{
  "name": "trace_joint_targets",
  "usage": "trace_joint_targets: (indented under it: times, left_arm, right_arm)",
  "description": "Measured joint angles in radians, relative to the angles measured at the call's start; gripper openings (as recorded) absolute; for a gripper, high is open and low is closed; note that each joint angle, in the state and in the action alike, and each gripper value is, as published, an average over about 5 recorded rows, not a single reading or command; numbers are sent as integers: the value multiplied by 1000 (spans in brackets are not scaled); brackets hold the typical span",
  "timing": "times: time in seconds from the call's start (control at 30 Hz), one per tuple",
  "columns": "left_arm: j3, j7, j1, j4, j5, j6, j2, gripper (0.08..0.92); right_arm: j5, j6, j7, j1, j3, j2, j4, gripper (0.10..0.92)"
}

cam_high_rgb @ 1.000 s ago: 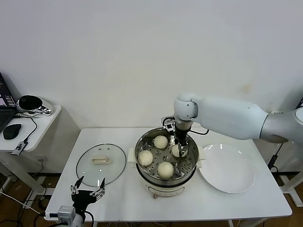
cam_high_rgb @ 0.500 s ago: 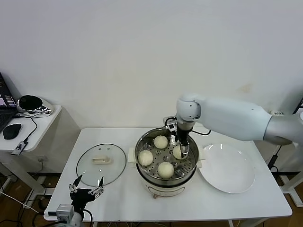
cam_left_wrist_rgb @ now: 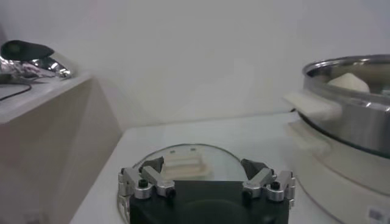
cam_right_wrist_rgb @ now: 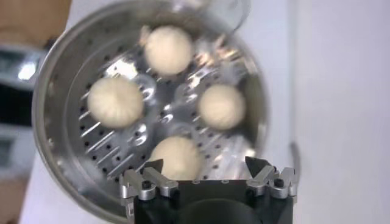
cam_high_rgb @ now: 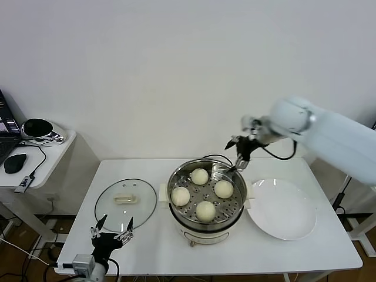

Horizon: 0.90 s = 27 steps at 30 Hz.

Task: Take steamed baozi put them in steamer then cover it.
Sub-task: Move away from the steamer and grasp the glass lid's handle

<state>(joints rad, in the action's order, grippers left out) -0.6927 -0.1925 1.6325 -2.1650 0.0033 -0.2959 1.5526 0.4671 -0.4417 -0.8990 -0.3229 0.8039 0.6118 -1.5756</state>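
The steamer (cam_high_rgb: 176, 212) stands mid-table with four baozi on its perforated tray: back (cam_high_rgb: 200, 175), left (cam_high_rgb: 180, 195), right (cam_high_rgb: 223, 188) and front (cam_high_rgb: 205, 210). My right gripper (cam_high_rgb: 236, 155) is open and empty, raised above the steamer's back right rim. In the right wrist view the gripper (cam_right_wrist_rgb: 207, 167) looks down on the baozi (cam_right_wrist_rgb: 116, 101) in the steamer (cam_right_wrist_rgb: 52, 97). The cover (cam_high_rgb: 111, 208) lies flat on the table left of the steamer, handle up. My left gripper (cam_high_rgb: 111, 232) is open and empty, low by the table's front left, facing the cover (cam_left_wrist_rgb: 183, 164).
A flat white plate (cam_high_rgb: 282, 208) lies right of the steamer. A cable runs behind the steamer. A side table (cam_high_rgb: 50, 154) with a mouse and a dark shiny object stands at the far left. The steamer's rim (cam_left_wrist_rgb: 353, 115) shows in the left wrist view.
My right gripper has let go of the right baozi, risen out of the steamer and moved back and right. The left gripper has barely moved.
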Motion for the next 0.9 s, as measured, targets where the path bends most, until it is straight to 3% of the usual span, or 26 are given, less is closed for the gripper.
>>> trace_joint_targets:
  times: [0.2,0.4,0.67,0.9]
  left_arm:
    - [30,26,17,-24,-24,27,-11,823]
    - [52,44,25,-36,-28,48,-17,823]
    - [53,62,21,-22,-1,84,-24,823]
    - [37,74,10,-15,28,107,-46,823]
  right_arm:
    - [88,71,180,310,-348,-139,-104,823]
    - [133,129,337,708,-748,-150,-169,823]
    - [145,227,487,1204,-1232,24,-212,823]
    - [183,300,608,1496,-1442,227,-225,823]
